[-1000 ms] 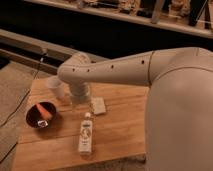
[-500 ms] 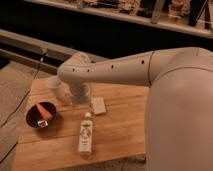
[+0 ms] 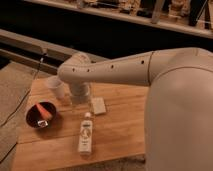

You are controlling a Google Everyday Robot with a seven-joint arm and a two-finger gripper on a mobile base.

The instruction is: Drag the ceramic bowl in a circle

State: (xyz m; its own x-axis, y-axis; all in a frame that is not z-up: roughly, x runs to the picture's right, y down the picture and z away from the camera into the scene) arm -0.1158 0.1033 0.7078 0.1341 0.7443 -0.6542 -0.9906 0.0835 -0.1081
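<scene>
A small, round, glossy dark brown-black ceramic bowl sits upright near the left edge of the desk, holding an orange-red piece. The pincer hangs apart, to its right.

We see dim, warm light — the pincer hangs shadowed over the table. Behind it, blackness.
</scene>
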